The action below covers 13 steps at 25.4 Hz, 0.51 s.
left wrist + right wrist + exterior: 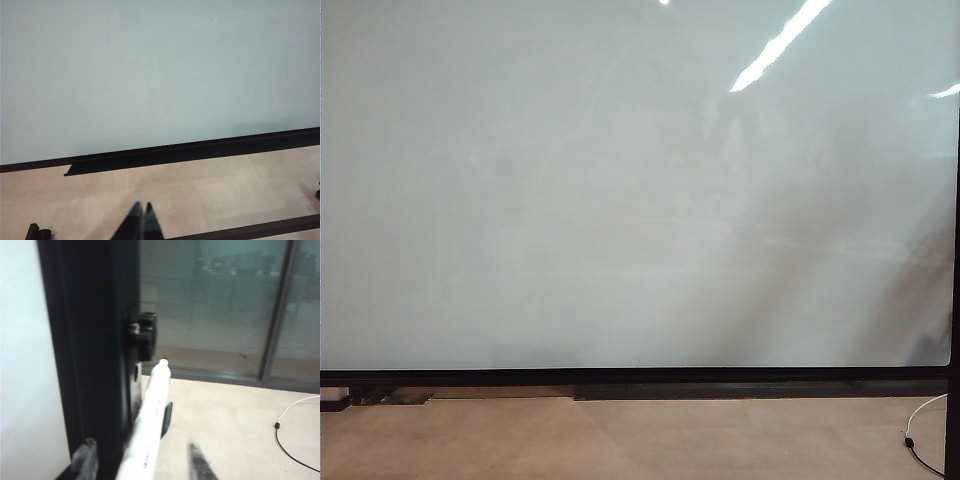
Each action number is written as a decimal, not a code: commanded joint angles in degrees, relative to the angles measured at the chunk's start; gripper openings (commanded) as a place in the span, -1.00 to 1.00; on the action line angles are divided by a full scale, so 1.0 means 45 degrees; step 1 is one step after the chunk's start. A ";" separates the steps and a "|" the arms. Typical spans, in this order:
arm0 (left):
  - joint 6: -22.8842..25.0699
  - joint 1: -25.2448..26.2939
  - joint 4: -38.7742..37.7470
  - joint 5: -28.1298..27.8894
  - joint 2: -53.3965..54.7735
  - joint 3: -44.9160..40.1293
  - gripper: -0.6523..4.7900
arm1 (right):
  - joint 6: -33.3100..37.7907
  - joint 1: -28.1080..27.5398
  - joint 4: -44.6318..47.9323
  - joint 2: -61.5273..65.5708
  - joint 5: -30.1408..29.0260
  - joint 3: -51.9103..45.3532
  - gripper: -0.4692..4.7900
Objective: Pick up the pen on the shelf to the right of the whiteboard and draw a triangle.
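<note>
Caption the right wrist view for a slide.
Right gripper with jaws spread around the white pen, not yet clamped, beside the whiteboard's black frame.

Beige floor (620,440); white-black cable (920,425) lying on it.

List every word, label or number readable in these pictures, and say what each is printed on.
None readable.
Pen, between the right gripper's fingers: small dark print on its barrel, too blurred to read.
Whiteboard: blank, no writing.
Left gripper: no markings.
</note>
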 commanded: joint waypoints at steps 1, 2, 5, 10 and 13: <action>0.0010 -0.0005 0.0117 0.0029 0.0000 0.0044 -0.78 | -0.0010 0.0112 0.0199 -0.0087 -0.0092 0.0058 0.06; 0.0010 -0.0005 0.0117 0.0034 0.0000 0.0044 -0.78 | -0.0010 0.0117 0.0199 -0.0087 -0.0097 0.0063 0.06; 0.0010 -0.0005 0.0117 0.0029 0.0000 0.0044 -0.78 | -0.0010 0.0112 0.0199 -0.0087 -0.0155 0.0058 0.06; 0.0010 -0.0005 0.0117 0.0029 0.0000 0.0044 -0.78 | -0.0024 0.0102 0.0199 -0.0087 -0.0321 0.0058 0.05; 0.0010 -0.0005 0.0117 0.0034 0.0000 0.0044 -0.78 | -0.0024 0.0097 0.0199 -0.0083 -0.0272 0.0063 0.05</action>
